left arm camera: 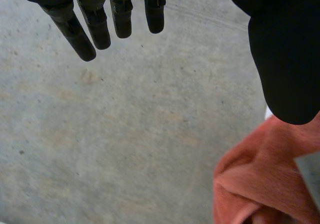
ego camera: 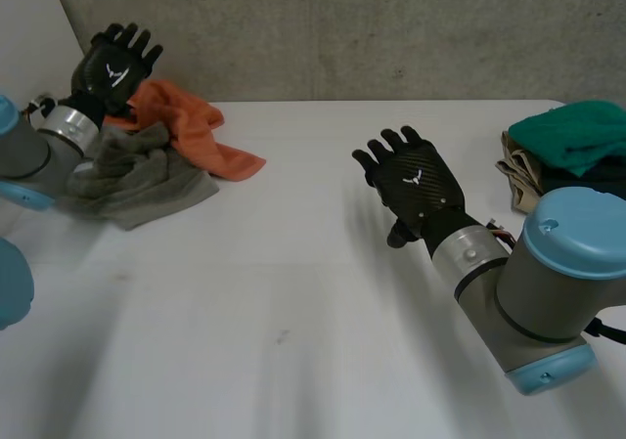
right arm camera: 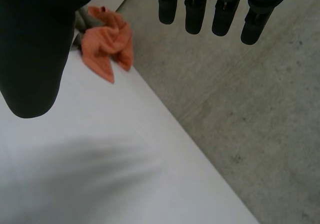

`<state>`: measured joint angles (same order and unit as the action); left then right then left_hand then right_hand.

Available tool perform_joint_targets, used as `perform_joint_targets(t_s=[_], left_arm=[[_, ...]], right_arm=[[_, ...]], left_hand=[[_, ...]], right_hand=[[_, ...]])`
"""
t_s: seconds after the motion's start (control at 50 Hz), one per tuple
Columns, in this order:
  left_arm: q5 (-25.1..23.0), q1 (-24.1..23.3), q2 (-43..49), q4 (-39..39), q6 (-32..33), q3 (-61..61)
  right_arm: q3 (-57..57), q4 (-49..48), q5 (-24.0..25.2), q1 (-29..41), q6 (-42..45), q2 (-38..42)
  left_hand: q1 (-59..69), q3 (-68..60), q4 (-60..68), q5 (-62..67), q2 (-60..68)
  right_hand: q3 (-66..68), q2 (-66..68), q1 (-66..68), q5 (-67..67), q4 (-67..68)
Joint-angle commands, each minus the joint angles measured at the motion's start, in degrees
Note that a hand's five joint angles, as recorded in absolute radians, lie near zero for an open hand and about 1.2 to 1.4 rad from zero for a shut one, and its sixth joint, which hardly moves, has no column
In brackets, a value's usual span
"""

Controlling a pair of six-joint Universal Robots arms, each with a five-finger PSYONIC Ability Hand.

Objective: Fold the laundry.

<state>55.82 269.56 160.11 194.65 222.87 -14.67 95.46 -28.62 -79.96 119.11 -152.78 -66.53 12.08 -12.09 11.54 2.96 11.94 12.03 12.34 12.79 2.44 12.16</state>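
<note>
Over far left corner of white desk point(ego camera: 293, 312): my left hand point(ego camera: 114, 67) raised, fingers point(left arm camera: 75, 34) straight, spread wide, holding nothing. Just below it, orange cloth point(ego camera: 196, 131) crumpled, touching grey cloth point(ego camera: 137, 175) heaped beside my left arm. Above desk middle, my right hand point(ego camera: 416, 187), fingers point(right arm camera: 195, 14) straight and apart, empty. At right edge, green cloth point(ego camera: 572, 131) on top of beige cloth point(ego camera: 516, 175), near my right arm. Desk surface plain, matte. Behind desk, grey concrete wall point(ego camera: 342, 28), faintly mottled.
</note>
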Motion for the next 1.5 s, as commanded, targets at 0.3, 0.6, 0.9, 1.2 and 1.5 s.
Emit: perform_joint_targets(t_s=[0.3,0.6,0.9,1.2,1.5], left_arm=[[3.7,-3.3,-3.6,-40.2,7.8,3.2],[9.2,2.2,0.0,-53.8,25.6,0.8],[8.5,2.5,3.8,-37.9,21.2,2.5],[7.8,0.4,-1.1,-37.7,19.4,0.3],[12.8,-11.6,-36.2,-28.7,-7.9,-17.0]], right_arm=[[-0.4,-0.4,0.1,-0.1,0.5,0.6],[-0.8,-0.3,-0.7,1.5,4.4,2.8],[-0.7,-0.3,-1.0,1.5,5.9,3.4],[-0.9,-0.4,-1.2,1.1,6.7,4.1],[-2.6,0.2,-2.4,-0.5,5.6,3.3]], left_hand=[[5.4,-5.4,5.9,4.5,5.5],[-2.1,2.1,-1.5,-3.0,-1.9],[-2.1,2.1,-1.5,-3.0,-1.9],[67.9,-67.9,68.5,67.0,68.1],[67.9,-67.9,68.5,67.0,68.1]], right_hand=[[-2.0,-2.3,-2.8,-2.4,-2.2],[-2.0,-2.3,-2.8,-2.4,-2.2],[-2.0,-2.3,-2.8,-2.4,-2.2],[-2.0,-2.3,-2.8,-2.4,-2.2],[-2.0,-2.3,-2.8,-2.4,-2.2]])
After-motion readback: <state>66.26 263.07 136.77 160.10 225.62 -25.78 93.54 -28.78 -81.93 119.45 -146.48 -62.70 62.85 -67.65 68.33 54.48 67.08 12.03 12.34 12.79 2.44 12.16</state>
